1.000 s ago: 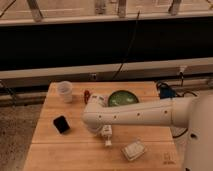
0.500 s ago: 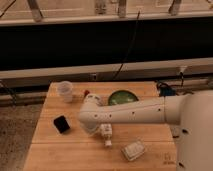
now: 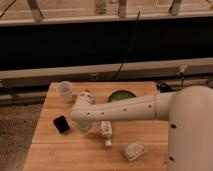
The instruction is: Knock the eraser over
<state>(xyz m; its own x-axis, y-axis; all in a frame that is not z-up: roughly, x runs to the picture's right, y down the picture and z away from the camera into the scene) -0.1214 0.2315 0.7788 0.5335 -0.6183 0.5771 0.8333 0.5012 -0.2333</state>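
You are in the approach step: the eraser (image 3: 61,124) is not yet knocked over, as far as I can judge. It stands on the left part of the wooden table (image 3: 55,155), tilted a little, close to the left edge. The arm (image 3: 125,107) reaches across from the right, and its bent end sits just beside the eraser, on its right. The gripper (image 3: 86,129) is at that end, low over the table and mostly hidden under the wrist (I can see only a small pale part of it); its fingers are nearly closed but still a little apart.

The next move, I think, calls for a short sideways sweep to the left, low enough to meet the upper half of the block and not pass over it. The push must be gentle, because the table edge is near.

The eraser is a small black block, matte, with rounded corners. The table is made of pale wooden planks. Behind the arm stands a clear plastic cup (image 3: 65,91), and a green round bowl (image 3: 122,96) sits further right. A long white bar (image 3: 106,131) lies under the arm, and a pale grey flat packet (image 3: 133,149) lies near the front edge. The arm's shell is smooth and white.
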